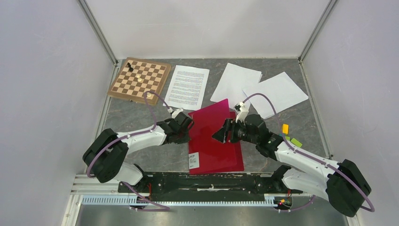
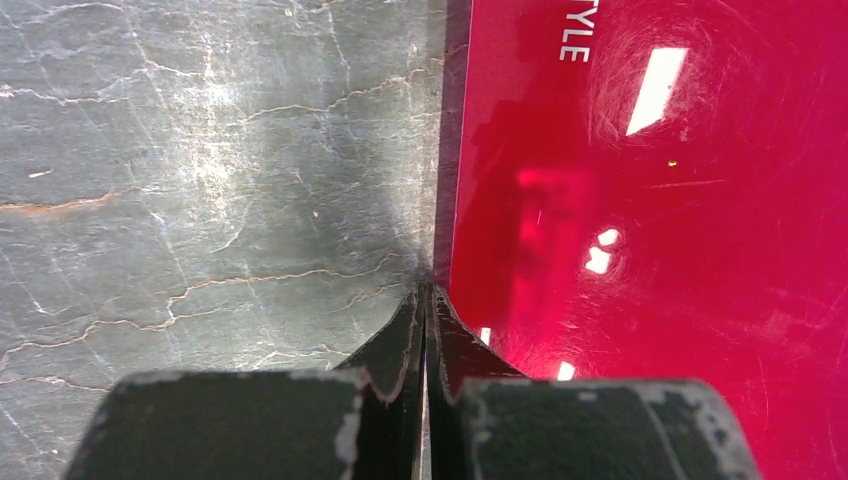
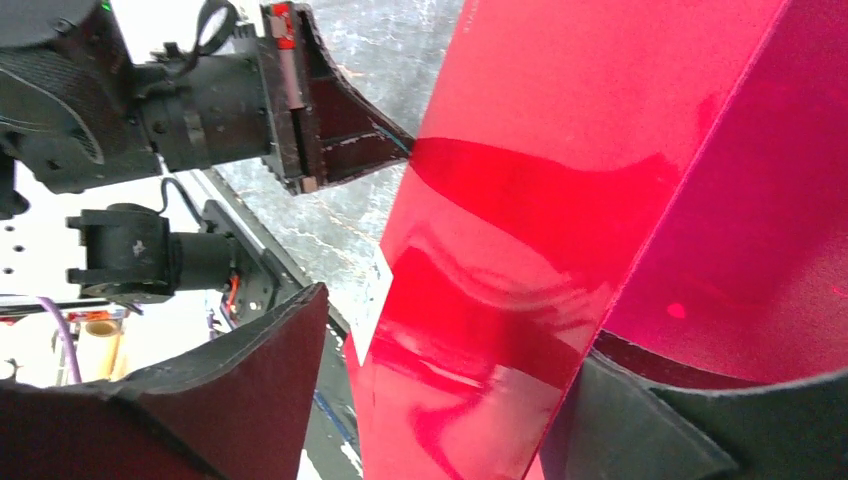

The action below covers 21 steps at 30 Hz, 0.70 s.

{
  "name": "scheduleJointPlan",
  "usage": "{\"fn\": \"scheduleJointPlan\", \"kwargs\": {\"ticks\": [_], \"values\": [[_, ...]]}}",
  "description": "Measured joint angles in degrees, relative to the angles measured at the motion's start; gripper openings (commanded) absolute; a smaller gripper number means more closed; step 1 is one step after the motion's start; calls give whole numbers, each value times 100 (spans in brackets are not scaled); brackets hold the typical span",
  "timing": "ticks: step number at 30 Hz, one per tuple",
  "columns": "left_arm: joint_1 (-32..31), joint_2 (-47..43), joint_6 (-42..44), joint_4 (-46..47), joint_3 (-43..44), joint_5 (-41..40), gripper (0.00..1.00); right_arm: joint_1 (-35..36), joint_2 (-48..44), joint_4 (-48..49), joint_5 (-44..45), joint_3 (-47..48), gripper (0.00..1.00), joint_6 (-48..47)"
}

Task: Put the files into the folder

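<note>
The red folder (image 1: 214,153) lies in the middle of the counter (image 1: 127,117) with its cover (image 1: 211,115) tilted up, and the files (image 1: 187,87) lie flat beyond it, none inside yet. The left hand (image 1: 187,128) is pressed shut with its tips at the folder's left edge, while the right hand (image 1: 220,135) stands fairly wide astride the cover's free edge, one finger clear of it. The cover could slip out and drop shut if the right hand lifts before pinching, or the folder could skid, since only the left hand's tips brace it.
</note>
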Motion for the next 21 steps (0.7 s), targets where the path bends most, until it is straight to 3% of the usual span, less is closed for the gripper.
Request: {"fn": "scheduleJointPlan", "kwargs": {"ticks": [3,5,9,14,21], "values": [[0,-2,2,-2,0,0,8,-2,-46,90,-68,0,60,118],[0,-13,2,-7,0,-2,17,0,-98,116,-74,0,61,162],[-2,-59,13,-162,52,-4,34,0,-155,57,-68,70,69,151],[0,-350,101,-758,221,-98,41,4,-118,33,-76,413,77,114],[153,-807,439,-1545,1475,-234,59,15,72,203,-157,765,80,101]]}}
